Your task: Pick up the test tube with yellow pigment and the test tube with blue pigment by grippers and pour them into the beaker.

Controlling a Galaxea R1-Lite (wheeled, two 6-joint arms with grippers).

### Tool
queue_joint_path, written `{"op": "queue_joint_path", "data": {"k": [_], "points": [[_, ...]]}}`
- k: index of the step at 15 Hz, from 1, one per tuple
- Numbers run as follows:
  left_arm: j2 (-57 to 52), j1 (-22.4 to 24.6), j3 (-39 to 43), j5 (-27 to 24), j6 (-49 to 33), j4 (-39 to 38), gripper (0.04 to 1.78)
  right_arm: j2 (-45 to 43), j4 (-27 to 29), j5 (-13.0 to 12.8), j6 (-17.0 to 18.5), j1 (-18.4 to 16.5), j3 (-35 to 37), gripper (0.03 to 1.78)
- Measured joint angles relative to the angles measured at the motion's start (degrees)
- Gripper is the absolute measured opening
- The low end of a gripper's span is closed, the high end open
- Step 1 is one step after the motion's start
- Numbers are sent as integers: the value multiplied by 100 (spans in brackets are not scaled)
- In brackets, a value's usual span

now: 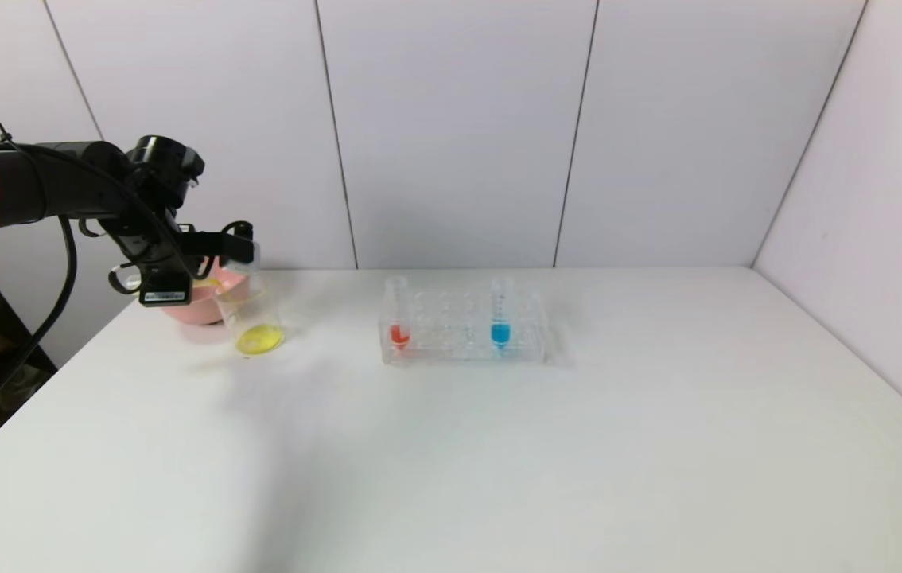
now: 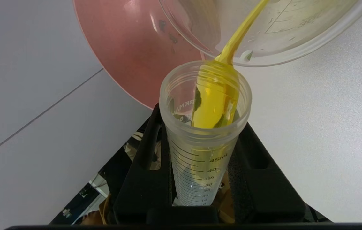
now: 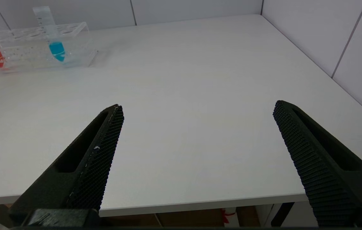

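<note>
Head view shows our left gripper (image 1: 240, 247) at the left of the frame, clenched on the test tube with yellow pigment (image 1: 248, 259) and tipping it over the beaker (image 1: 250, 314), which stands on the table (image 1: 499, 446) just in front of the pink bowl (image 1: 188, 306). A yellow pool already lies in the beaker's bottom. In the left wrist view the tube (image 2: 205, 127) sits between the black fingers (image 2: 146, 179), its mouth level with the beaker's rim (image 2: 296, 51), and a thin yellow stream runs from the tube's lip into the beaker.

We judge the yellow pour to be under way, roughly the first half of the task. To do it well we should hold the tube's lip over the beaker's opening, raise the tilt slowly so the stream stays narrow, and wait for the last drops before levelling. The grip should stay firm, since a slick round tube could twist. The bowl sits close, so any drift toward it risks a spill.

At the middle of the head view, the test tube with blue pigment (image 1: 501, 314) stands upright in the clear rack (image 1: 463, 330), well apart from the red tube (image 1: 398, 314). Our right gripper (image 3: 197, 127) hangs spread wide and empty above the table's near edge in its wrist view.
</note>
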Motion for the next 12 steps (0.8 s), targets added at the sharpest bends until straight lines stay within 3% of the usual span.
{"op": "queue_joint_path", "data": {"k": [12], "points": [[0,-34,0,61,-10,16,51,0,0,0,0,0,0,171]]}}
